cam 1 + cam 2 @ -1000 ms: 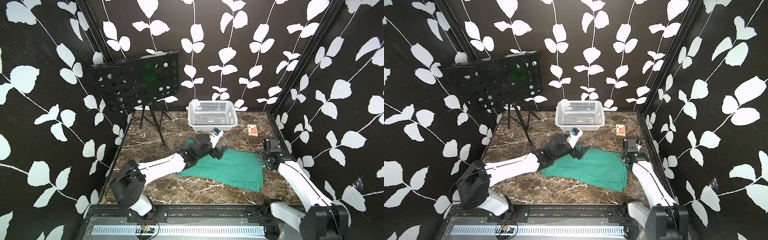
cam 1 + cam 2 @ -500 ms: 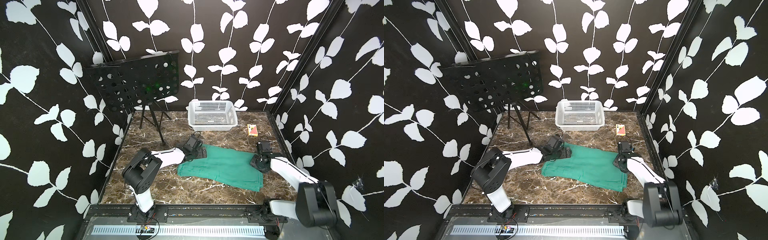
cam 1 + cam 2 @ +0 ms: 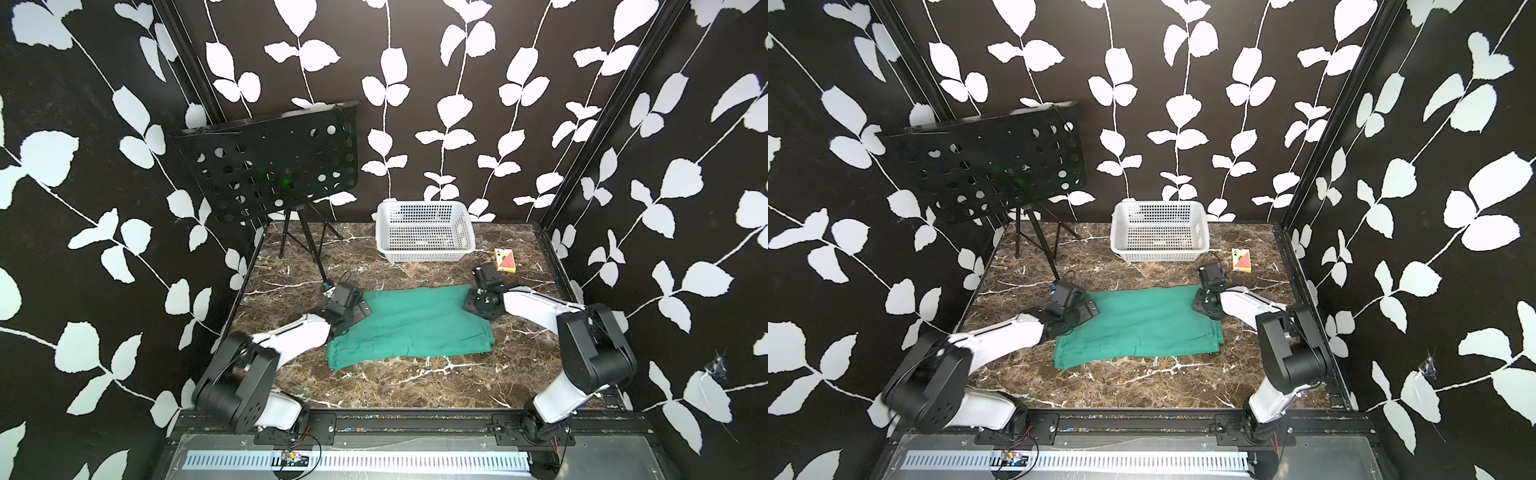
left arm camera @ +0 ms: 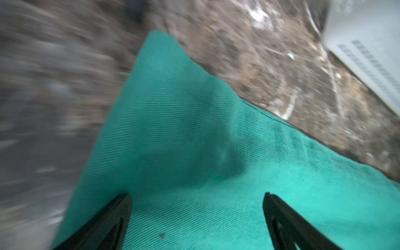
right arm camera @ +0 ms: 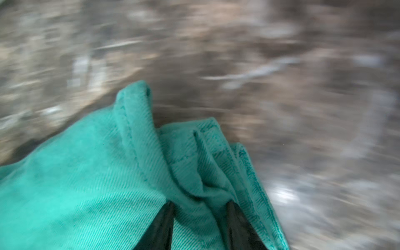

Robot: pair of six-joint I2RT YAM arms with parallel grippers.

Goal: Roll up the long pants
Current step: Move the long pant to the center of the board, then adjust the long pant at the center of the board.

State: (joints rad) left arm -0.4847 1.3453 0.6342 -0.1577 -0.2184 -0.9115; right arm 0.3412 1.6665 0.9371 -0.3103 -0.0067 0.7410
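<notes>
The marble surface [image 3: 374, 386] carries everything. The long pants [image 3: 415, 328] fill the stretch between your 2 sets of jaws as a flat, folded green slab, not yet rolled at all. Their long axis runs straight from the left jaws to the right jaws, so each arm has 1 end and neither is nearer overall. Both sets of jaws sit at the corners of the edge farthest from the arm bases, and the rest of the cloth spreads back from the jaws toward those bases.

Your left arm [image 3: 291, 336] has its jaws spread wide, tips low over a plain corner of cloth [image 4: 160, 43], with nothing pinched. Your right arm [image 3: 536, 307] has its jaws part closed on a bunched fold of the pants. Stitched hems [image 5: 255, 173] lie stacked just beyond those jaws, so the leg ends seem to point toward the right jaws. You cannot tell from these views where the waist lies.

I judge the coming move turns on the left jaws. Close them on that corner and you hold the whole far edge, ready to turn it over toward the bases, with the roll lying along the long axis.

The white basket [image 3: 424, 232] stands well beyond both sets of jaws. The small card box [image 3: 505, 261] lies near the right jaws, apart from the cloth.
</notes>
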